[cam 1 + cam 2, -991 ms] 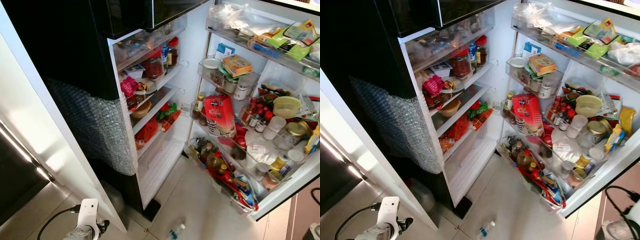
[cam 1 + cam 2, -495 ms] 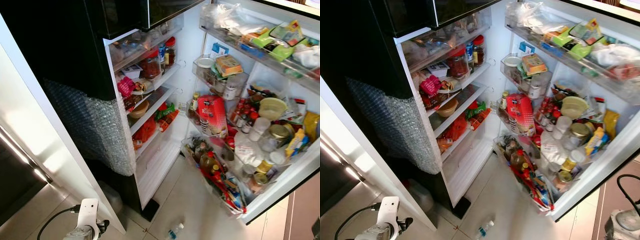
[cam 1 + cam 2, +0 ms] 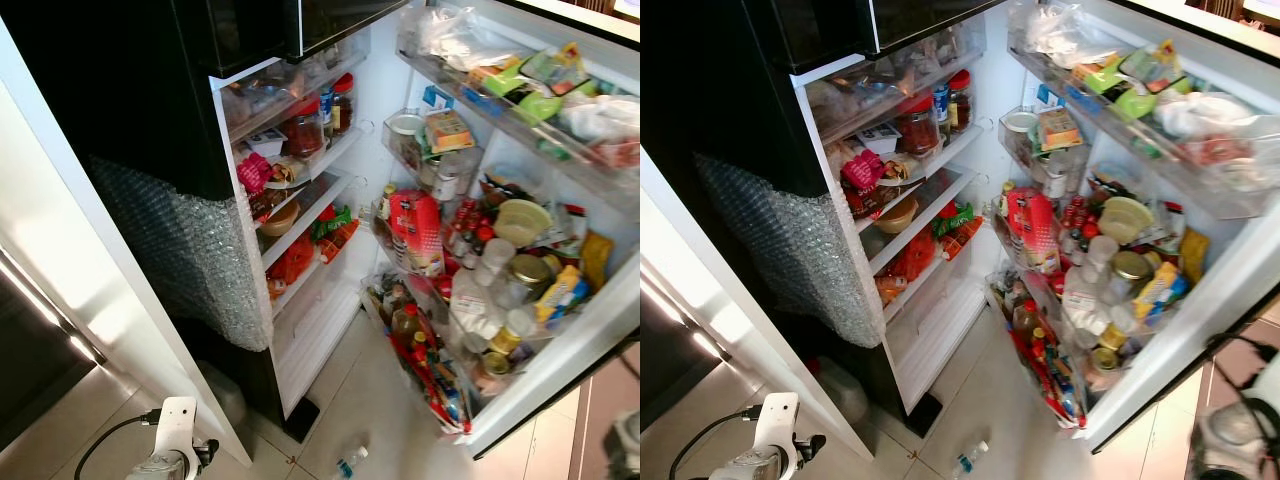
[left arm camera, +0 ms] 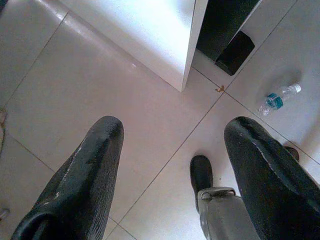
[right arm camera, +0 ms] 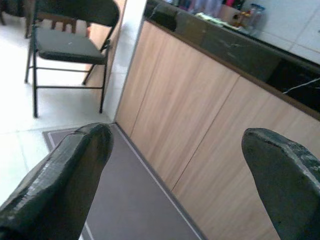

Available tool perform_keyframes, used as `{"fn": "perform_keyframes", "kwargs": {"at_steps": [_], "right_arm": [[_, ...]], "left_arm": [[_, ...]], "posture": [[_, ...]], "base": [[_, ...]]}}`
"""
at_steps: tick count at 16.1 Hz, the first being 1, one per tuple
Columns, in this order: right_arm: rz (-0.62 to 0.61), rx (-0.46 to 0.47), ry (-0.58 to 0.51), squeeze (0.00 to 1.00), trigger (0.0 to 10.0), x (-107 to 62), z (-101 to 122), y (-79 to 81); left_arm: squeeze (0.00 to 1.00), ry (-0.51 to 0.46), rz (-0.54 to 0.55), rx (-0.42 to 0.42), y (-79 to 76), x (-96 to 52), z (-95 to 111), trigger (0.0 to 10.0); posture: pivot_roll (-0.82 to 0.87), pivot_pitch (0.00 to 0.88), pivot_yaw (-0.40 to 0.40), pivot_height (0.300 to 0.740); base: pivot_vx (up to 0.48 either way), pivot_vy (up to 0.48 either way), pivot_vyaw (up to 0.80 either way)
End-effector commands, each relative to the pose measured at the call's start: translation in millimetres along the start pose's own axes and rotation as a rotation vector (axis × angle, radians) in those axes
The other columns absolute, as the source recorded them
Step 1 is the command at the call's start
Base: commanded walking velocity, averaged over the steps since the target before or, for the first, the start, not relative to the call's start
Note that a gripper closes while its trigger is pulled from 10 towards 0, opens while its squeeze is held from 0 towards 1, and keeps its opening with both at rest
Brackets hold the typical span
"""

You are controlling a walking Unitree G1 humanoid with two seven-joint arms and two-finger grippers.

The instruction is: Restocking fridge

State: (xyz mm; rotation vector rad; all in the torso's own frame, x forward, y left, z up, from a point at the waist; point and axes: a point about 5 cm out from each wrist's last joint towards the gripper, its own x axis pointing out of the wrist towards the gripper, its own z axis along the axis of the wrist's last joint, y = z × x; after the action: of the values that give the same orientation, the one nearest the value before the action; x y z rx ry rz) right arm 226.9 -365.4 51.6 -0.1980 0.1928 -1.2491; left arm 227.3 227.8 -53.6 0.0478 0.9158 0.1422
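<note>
Fridge (image 3: 330, 250) open with crowded door shelves (image 3: 480, 300), bottle (image 4: 277, 98) on floor tiles (image 4: 100, 100), left gripper (image 4: 172, 165) fingers spread and empty, right gripper (image 5: 175, 165) likewise, facing wooden cabinets (image 5: 200, 115).

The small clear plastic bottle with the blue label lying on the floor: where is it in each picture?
Left eye: small clear plastic bottle, bottom edge.
Right eye: bottom.
Left wrist: upper right, beyond the left tool.
Right wrist: not in it.
Shared landmark: black fridge foot.
</note>
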Motion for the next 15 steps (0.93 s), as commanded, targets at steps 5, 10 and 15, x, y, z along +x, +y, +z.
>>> {"fn": "perform_keyframes", "kwargs": {"at_steps": [5,10,15], "right_arm": [[0.247,0.086,0.027,0.00,10.0,-10.8,3,25.9],[0.654,0.132,0.145,0.00,10.0,-41.8,-13,58.6],[1.018,0.097,0.217,0.00,10.0,-73.3,-29,76.0]], "left_arm": [[0.00,0.019,0.000,0.004,0.5,-0.1,-2,10.0],[0.00,0.018,-0.008,0.005,-0.2,-0.1,-3,10.0],[0.00,0.018,-0.016,0.008,-1.5,0.0,-3,10.0]], "posture": [[-0.01,0.000,-0.006,0.740],[-0.01,0.000,-0.006,0.740],[-0.02,0.000,-0.010,0.740]], "base": [[0.000,0.000,0.00],[0.000,0.000,0.00],[0.000,0.000,0.00]]}}
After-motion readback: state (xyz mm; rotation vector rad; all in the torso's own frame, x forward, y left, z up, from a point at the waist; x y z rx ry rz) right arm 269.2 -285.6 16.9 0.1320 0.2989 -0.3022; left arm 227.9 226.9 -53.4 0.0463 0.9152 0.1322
